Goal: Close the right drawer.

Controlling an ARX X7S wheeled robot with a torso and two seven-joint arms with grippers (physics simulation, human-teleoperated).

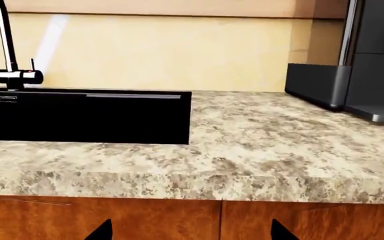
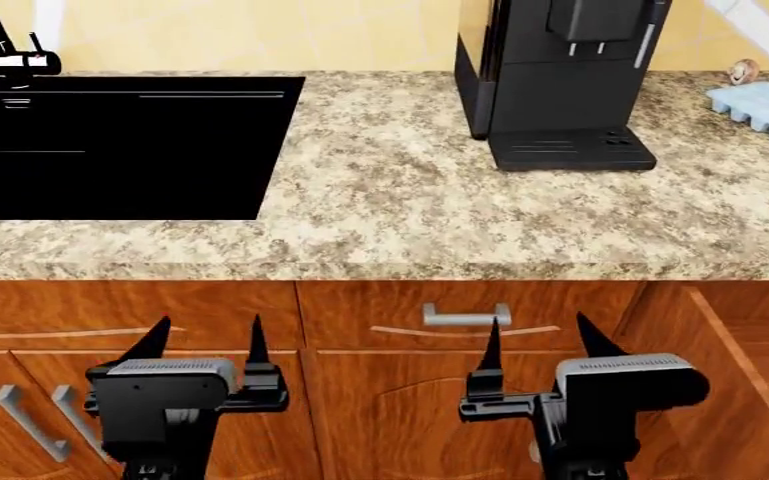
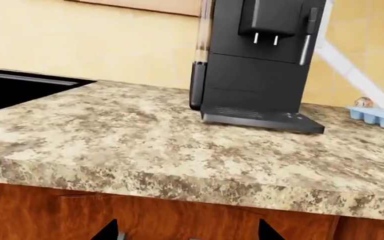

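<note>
The right drawer (image 2: 747, 372) stands pulled out at the far right of the head view. I see its reddish-brown side wall and plain wooden inside; its front is out of view. My right gripper (image 2: 538, 345) is open and empty, just left of that drawer, in front of a shut drawer front with a short silver handle (image 2: 466, 317). My left gripper (image 2: 208, 342) is open and empty before the cabinet fronts under the sink. In the wrist views each open gripper, left (image 1: 192, 231) and right (image 3: 187, 231), faces wood fronts below the counter edge.
A granite counter (image 2: 398, 200) overhangs the cabinets. It holds a black sink (image 2: 117, 145) with a tap (image 2: 8, 55), a black coffee machine (image 2: 558, 80) and a pale blue ice tray (image 2: 764, 108). A cabinet door with long handles (image 2: 31, 425) is at lower left.
</note>
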